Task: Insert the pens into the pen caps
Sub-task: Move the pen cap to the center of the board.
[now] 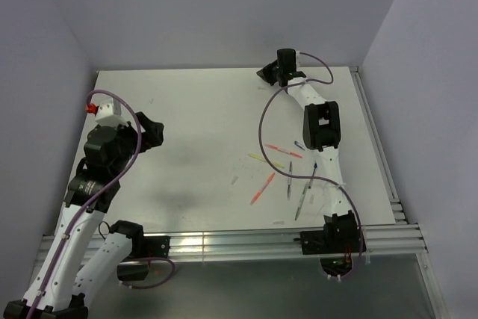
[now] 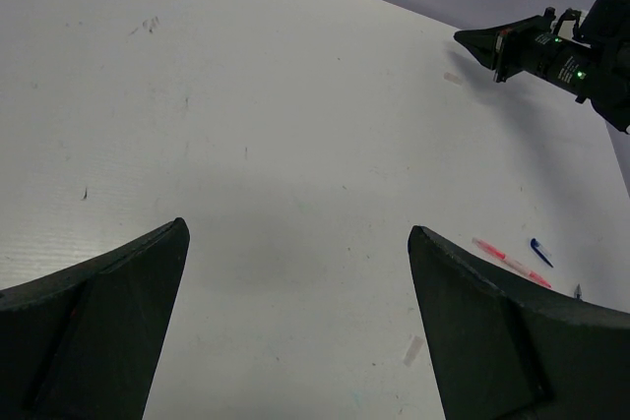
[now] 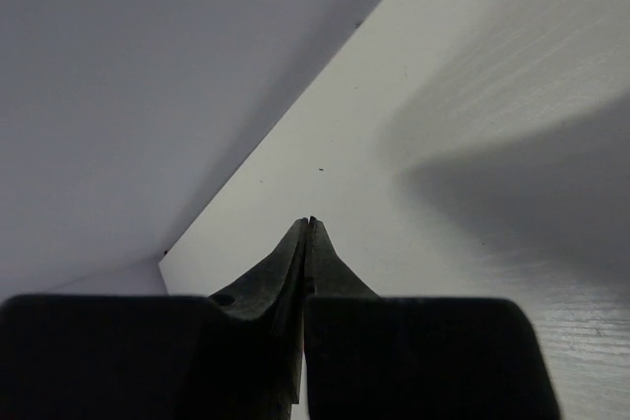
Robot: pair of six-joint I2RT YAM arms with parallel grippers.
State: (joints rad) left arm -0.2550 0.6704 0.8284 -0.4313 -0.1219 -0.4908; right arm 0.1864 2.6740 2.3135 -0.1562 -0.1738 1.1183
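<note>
Lying loose on the table (image 1: 187, 125), pens (image 1: 263, 188); left claw (image 2: 297, 228) spread wide, right claw (image 3: 310, 223) pressed together on nothing.

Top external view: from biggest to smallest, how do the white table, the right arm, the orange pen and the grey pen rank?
1. white table
2. right arm, though raised nearer the camera
3. orange pen and grey pen: look alike in length, so unranked
</note>
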